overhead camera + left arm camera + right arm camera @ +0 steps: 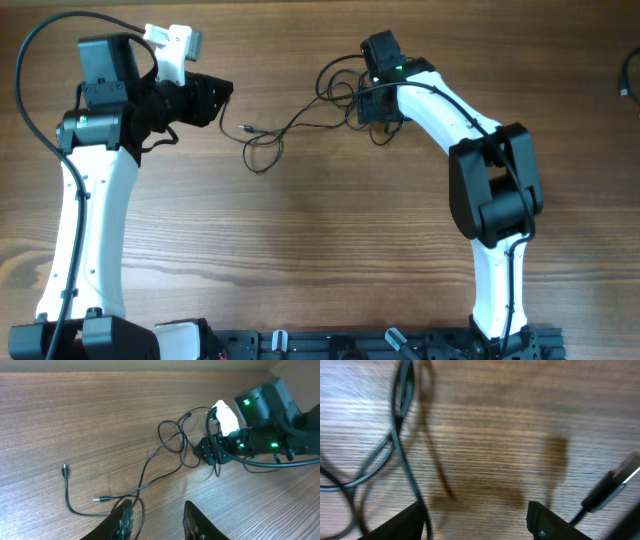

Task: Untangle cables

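Note:
The cables point(290, 124) are thin black wires lying on the wooden table, running from a small plug point(245, 128) at the left to a tangle of loops point(345, 92) at the right. My left gripper point(222, 100) hovers just left of the plug end; in the left wrist view it point(157, 522) is open over bare wood, a cable loop point(141, 507) beside its left finger. My right gripper point(372, 118) sits low on the tangle. In the right wrist view it point(475, 522) is open, a blurred strand point(412, 485) runs along its left finger, and a plug point(615, 482) lies to the right.
Another black cord point(628, 75) shows at the table's far right edge. A dark rack point(380, 345) runs along the front edge between the arm bases. The left arm's own thick cord point(40, 40) arcs over the back left corner.

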`<state>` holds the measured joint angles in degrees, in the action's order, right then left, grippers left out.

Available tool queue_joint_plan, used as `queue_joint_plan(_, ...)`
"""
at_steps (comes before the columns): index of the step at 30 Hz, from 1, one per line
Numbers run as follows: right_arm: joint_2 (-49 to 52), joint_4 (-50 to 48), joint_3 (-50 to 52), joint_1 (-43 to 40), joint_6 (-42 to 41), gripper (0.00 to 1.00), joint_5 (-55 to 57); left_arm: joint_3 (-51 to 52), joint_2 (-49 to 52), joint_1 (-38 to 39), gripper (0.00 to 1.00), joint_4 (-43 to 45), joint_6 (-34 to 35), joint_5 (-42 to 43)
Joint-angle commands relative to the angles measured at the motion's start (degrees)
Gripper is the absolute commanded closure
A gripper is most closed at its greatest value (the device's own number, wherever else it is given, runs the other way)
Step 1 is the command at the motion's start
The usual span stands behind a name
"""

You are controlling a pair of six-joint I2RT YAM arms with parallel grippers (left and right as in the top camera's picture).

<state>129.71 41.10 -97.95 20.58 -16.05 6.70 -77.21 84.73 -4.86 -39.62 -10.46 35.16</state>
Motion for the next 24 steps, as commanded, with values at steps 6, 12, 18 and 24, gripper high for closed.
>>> queue_joint_plan(6, 2.14, -0.59, 0.20, 0.11, -2.29, 0.95, 0.81, -0.37, -1.16, 0.26, 0.66, -0.15, -2.67, -0.11)
queue_joint_plan(12, -0.74, 0.94, 0.13, 0.15, -5.53, 0.96, 1.53, -0.37, -1.16, 0.26, 0.65, -0.11, -2.67, -0.11)
queue_joint_plan(18, -14.32, 3.78, 0.02, -0.44, -4.70, 0.96, 7.23, -0.37, -1.16, 0.26, 0.65, -0.13, -2.62, -0.11)
queue_joint_plan(24, -26.99, 6.54, 0.02, -4.00, -4.28, 0.96, 7.39, -0.37, -1.16, 0.26, 0.65, -0.15, -2.01, -0.02)
